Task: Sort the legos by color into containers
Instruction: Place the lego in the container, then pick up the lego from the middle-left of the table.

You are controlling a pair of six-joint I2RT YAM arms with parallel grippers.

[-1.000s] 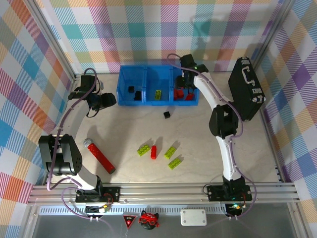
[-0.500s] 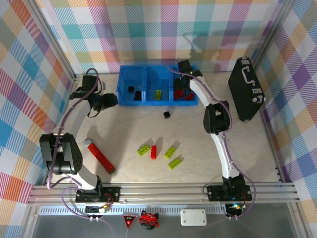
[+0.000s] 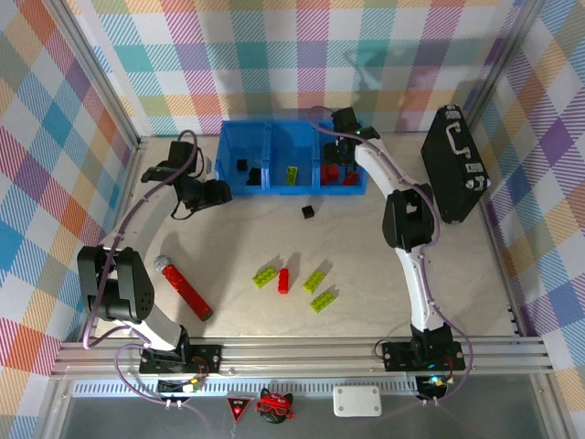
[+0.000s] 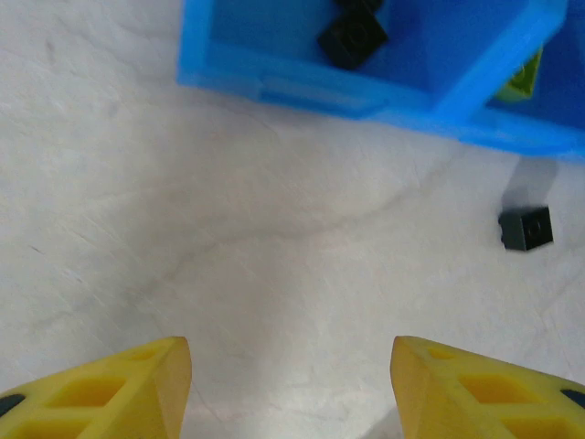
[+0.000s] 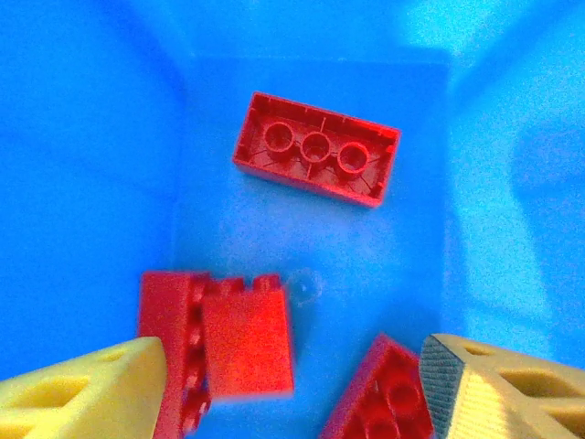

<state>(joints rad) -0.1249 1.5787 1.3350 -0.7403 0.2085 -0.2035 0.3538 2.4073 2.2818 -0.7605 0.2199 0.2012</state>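
The blue containers (image 3: 274,151) stand at the back of the table; the left bin holds black legos (image 3: 242,167), the middle one a lime lego (image 3: 290,174), the right one red legos (image 3: 334,171). My right gripper (image 3: 339,154) hangs open over the right bin. In the right wrist view its jaws (image 5: 292,389) stand apart above four red legos (image 5: 317,148) (image 5: 228,352) (image 5: 384,398). My left gripper (image 3: 222,192) is open and empty (image 4: 291,384) over bare table by the containers' (image 4: 366,87) front left corner. A loose black lego (image 4: 526,229) (image 3: 309,211) lies ahead to its right.
Three lime legos (image 3: 266,274) (image 3: 317,280) (image 3: 323,300) and a red lego (image 3: 283,280) lie mid-table. A long red bar (image 3: 186,289) rests at the front left. A black briefcase (image 3: 454,163) sits at the back right.
My left gripper has swung right, toward the containers' front left corner. My right gripper stays over the right bin and its jaws have widened.
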